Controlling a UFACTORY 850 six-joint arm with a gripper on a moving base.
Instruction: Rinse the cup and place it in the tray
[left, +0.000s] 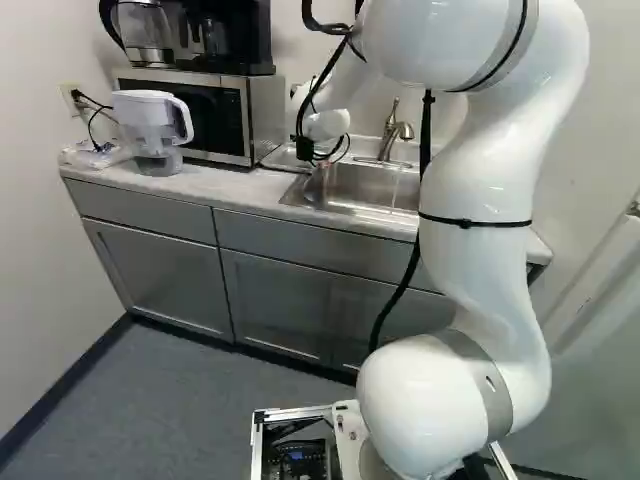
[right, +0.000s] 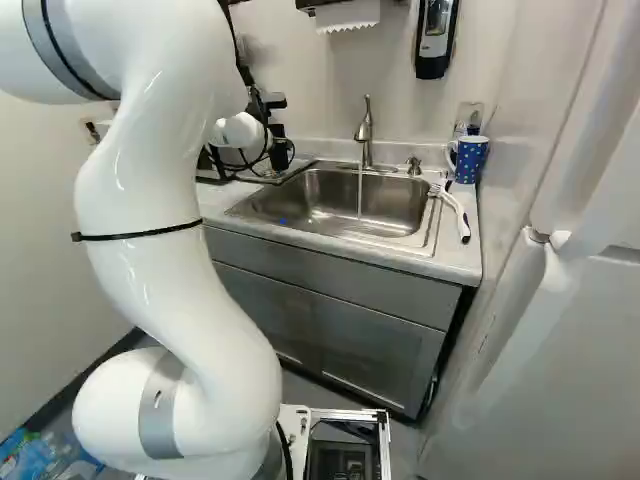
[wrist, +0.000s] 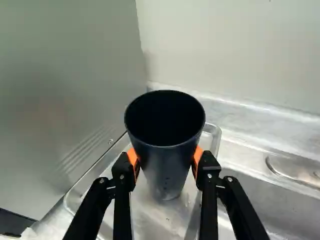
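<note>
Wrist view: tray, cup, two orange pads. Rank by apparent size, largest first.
1. Tray: spans the most, though partly covered.
2. Cup: smaller, even standing nearer the camera.
3. Orange pads: smallest; both partly hidden and much alike, so not ranked against each other.

Cup (wrist: 165, 165) — dark, tapered, upright, mouth up, gripped from two sides over tray; contact with tray unclear. Tray (wrist: 152, 217) — shallow, shiny metal, rounded corners, flat, beside sink (right: 330, 205).
</note>
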